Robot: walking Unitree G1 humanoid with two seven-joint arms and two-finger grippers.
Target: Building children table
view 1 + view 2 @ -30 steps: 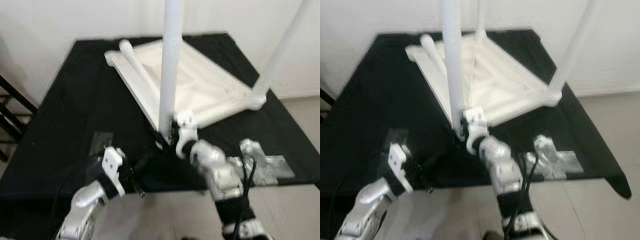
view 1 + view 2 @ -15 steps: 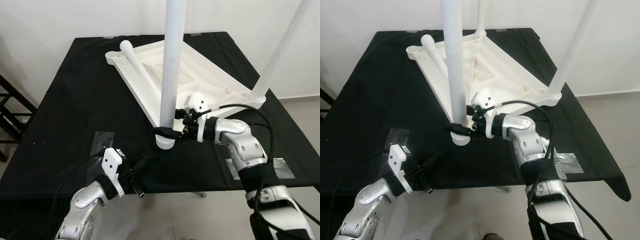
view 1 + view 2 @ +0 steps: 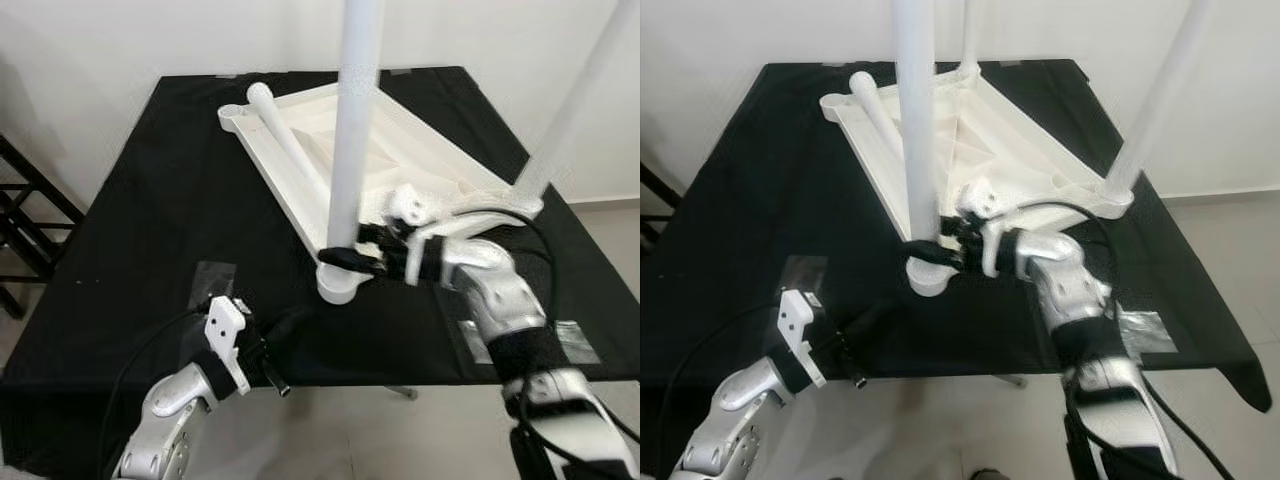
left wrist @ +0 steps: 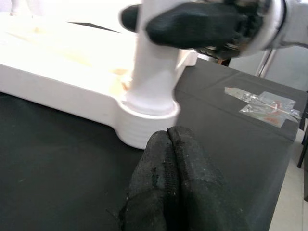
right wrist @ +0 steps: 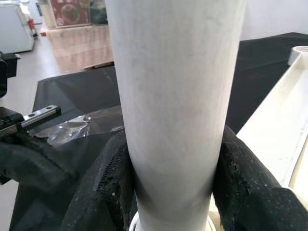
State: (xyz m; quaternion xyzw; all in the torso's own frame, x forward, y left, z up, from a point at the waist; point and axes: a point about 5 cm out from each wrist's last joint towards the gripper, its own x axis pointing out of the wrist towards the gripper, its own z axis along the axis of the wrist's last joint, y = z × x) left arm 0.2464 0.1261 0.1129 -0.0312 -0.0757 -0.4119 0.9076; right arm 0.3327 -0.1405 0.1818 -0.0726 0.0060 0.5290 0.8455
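The right gripper (image 3: 352, 258) is clamped on the near leg (image 3: 352, 130), its two black fingers (image 5: 98, 187) pressed to either side of the white tube just above the socket (image 3: 340, 285). The leg stands upright in that corner socket of the upside-down tabletop (image 3: 400, 160), which lies on the black counter (image 3: 150, 200) beyond the gripper. Compared with half a second ago the grasp is the same, but the right forearm now reaches in at a slightly flatter angle and the whole scene sits a little to the right and lower in the head views, so the camera has shifted; the tabletop and legs keep their places on the counter.

A second leg (image 3: 580, 110) rises from the corner to the right of the right gripper, and a loose leg (image 3: 290, 150) lies flat along the tabletop's edge beyond it.

The left gripper (image 4: 168, 178) hovers low over the counter just short of the socket, fingers pressed together and holding nothing, as before. Clear tape (image 4: 262, 103) is stuck to the counter beyond it, under the right arm.
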